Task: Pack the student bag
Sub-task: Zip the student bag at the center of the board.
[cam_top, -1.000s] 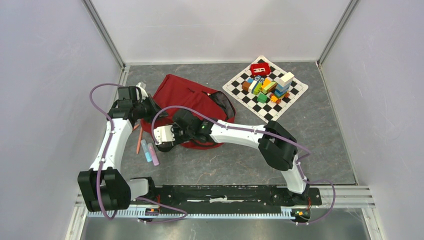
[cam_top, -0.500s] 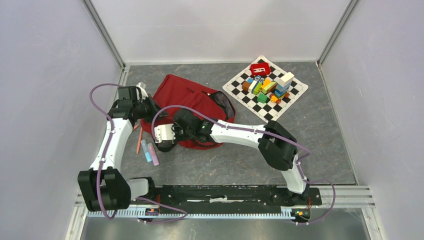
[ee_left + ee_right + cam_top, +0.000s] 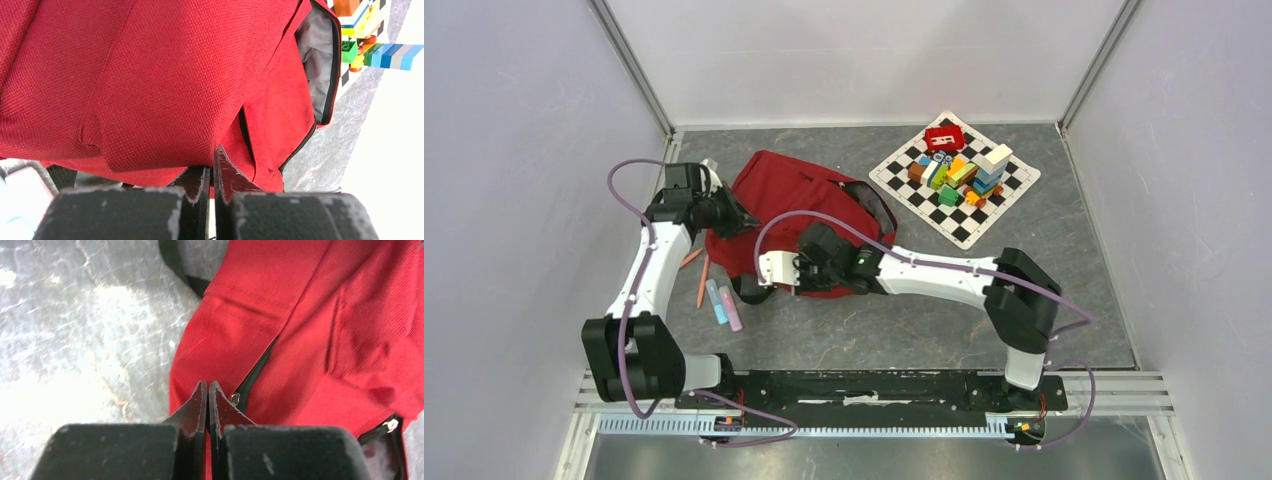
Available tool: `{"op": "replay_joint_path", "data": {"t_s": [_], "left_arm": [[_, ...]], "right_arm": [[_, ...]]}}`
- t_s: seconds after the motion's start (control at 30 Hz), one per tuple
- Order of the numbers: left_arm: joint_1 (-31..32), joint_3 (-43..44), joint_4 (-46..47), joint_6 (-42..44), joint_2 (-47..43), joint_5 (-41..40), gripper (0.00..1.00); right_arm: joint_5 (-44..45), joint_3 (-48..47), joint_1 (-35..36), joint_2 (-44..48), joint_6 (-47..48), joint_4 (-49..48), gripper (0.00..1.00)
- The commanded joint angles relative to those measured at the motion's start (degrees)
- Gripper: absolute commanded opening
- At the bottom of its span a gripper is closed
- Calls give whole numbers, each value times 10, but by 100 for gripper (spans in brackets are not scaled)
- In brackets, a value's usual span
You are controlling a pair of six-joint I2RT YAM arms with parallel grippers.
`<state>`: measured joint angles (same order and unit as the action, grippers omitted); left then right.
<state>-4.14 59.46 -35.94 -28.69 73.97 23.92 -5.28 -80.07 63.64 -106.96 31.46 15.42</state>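
1. The bag [image 3: 789,190] is seen centre-left of the top view, on the worktop [image 3: 904,330].
2. The left tool [image 3: 211,172] is clamped on the bag's edge; a firm pinch is needed.
3. The right tool [image 3: 207,390] is closed tight beside the zipper pull [image 3: 234,399], which should be gripped squarely.

Grey table [image 3: 904,320] carries student bag [image 3: 779,190], checkered mat [image 3: 959,225] and markers [image 3: 724,305]

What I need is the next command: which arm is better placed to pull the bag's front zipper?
Right. The right gripper is shut right beside the zipper pull on the student bag. The left gripper sits against plain fabric at the bag's left edge.
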Motion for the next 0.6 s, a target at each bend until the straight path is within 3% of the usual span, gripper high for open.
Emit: {"op": "replay_joint_path", "data": {"t_s": [0.0,0.3,0.47,0.5,0.57], "left_arm": [[-3,59,43,-20,29,-32,2],[-3,123,92,-25,105,-80,2],[-3,155,108,-18,133,-73,3],[-2,153,109,-19,129,-68,10],[0,142,102,-18,107,-65,33]], "right_arm": [[-18,68,-2,75,-50,13,0],[-5,178,-12,137,-42,-17,0],[-31,172,-45,143,-38,-30,0],[-38,165,-51,142,-36,-30,0],[-53,145,-59,137,-35,-29,0]]}}
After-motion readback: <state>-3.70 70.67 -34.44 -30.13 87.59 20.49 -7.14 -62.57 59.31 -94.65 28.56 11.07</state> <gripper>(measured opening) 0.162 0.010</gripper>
